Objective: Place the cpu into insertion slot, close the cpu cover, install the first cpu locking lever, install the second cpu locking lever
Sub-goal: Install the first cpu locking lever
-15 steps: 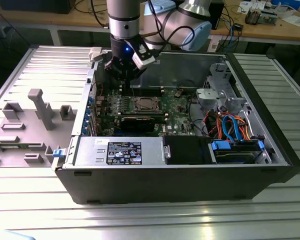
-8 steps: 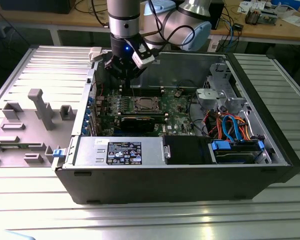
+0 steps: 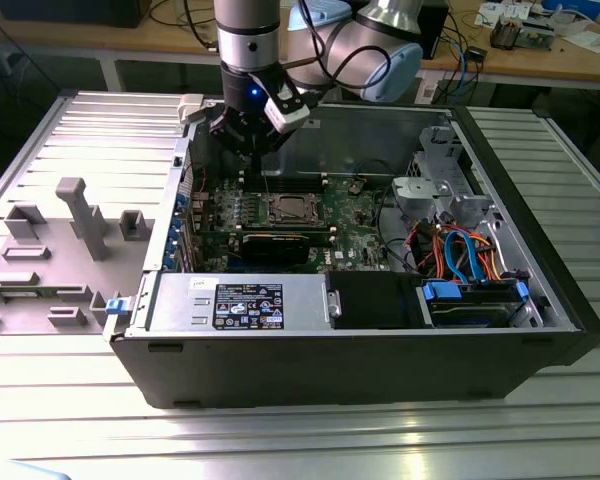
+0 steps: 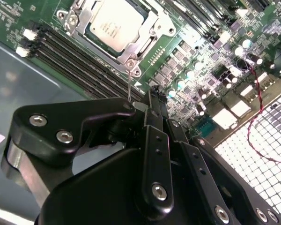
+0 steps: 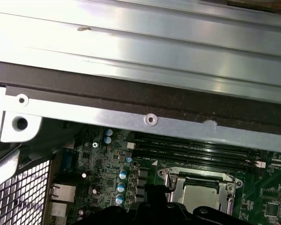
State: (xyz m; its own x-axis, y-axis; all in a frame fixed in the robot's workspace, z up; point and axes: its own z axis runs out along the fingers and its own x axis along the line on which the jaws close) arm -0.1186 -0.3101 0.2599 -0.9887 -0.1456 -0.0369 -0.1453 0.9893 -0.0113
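The cpu (image 3: 288, 209) (image 4: 114, 22) lies flat in the insertion slot (image 5: 171, 185) on the green motherboard, its silver-grey top facing up. Around it the cpu cover (image 4: 153, 27) (image 5: 196, 176), a silvery frame, lies down over its edges. A thin wire locking lever (image 4: 129, 84) stands up from the socket's corner, right beside my black fingertips; I cannot tell whether they touch it. My gripper (image 3: 246, 160) (image 4: 153, 91) (image 5: 152, 190) hangs inside the open computer case, toward the exterior view's left and back of the socket. Its fingers are together.
Long black memory slots (image 4: 70, 56) run beside the socket. A black card (image 3: 280, 245) and a labelled box (image 3: 245, 303) sit in front of it. Blue and orange cables (image 3: 460, 250) fill the case's right side. Grey fixtures (image 3: 80, 215) stand on the table to the left.
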